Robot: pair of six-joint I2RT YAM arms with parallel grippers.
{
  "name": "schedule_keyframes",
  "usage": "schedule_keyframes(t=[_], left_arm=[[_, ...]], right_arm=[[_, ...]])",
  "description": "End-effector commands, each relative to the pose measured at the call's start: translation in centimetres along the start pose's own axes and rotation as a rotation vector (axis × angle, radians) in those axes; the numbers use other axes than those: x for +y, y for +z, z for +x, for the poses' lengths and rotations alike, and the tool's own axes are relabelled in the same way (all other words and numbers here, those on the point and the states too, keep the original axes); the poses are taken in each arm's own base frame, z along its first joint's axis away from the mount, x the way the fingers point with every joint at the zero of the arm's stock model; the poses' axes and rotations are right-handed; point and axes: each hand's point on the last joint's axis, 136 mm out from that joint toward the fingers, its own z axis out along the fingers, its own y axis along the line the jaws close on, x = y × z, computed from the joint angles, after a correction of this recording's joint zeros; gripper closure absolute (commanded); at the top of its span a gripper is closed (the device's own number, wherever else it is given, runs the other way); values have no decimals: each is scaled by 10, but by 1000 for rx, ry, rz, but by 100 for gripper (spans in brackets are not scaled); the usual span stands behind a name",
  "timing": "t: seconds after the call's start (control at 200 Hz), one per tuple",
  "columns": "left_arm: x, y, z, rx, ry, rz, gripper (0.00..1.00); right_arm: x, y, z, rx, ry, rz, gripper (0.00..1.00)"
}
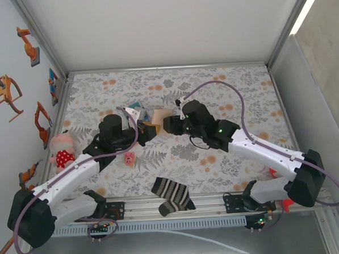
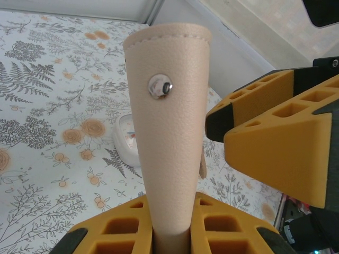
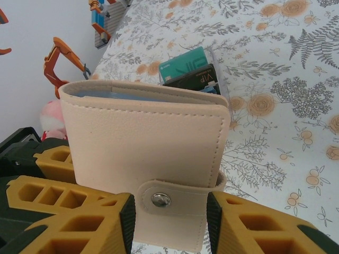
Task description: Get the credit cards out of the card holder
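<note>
left hand [image 2: 172,235]: clenched on card holder [image 2: 169,137], upright | right hand [image 3: 170,217]: parted, straddling the holder's snap tab [image 3: 161,200]

I log left arm [image 1: 64,178] and right arm [image 1: 267,150] white with black joints, purple cable [image 1: 239,98] looped along each; gripper fingers [image 3: 63,211] mustard-yellow, hollow-celled.

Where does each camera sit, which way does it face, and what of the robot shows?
Top external: above and behind the bases, looking down on the table; left arm and right arm reach in, left gripper and right gripper meeting at the card holder.
Left wrist: on the left arm, looking along its fingers, which clamp the card holder edge-on; a right gripper finger at right.
Right wrist: on the right arm, facing the card holder; own fingers flank the snap strap.
Shared: all three show the card holder.
</note>
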Motion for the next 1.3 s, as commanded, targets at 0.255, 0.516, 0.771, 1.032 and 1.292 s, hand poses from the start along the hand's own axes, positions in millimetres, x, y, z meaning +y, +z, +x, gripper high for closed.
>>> schedule_keyframes(t=[0.255,0.516,0.771,1.032,1.292], left_arm=[[-18,-1,-24,-70,32,62,94],[-20,0,-22,-62,28,75,95],[-27,-2,-27,-76,41,101,96],[-28,-4,-26,-77,39,97,97],[-25,-7,-28,-91,37,76,99]], right_arm=[[18,7,-10,-13,-2,-52,57],[24,9,-13,-20,-5,-81,50],[12,12,-10,-14,-2,-17,51],[1,10,-9,-20,-4,37,61],[-5,1,-10,-44,-3,53,71]])
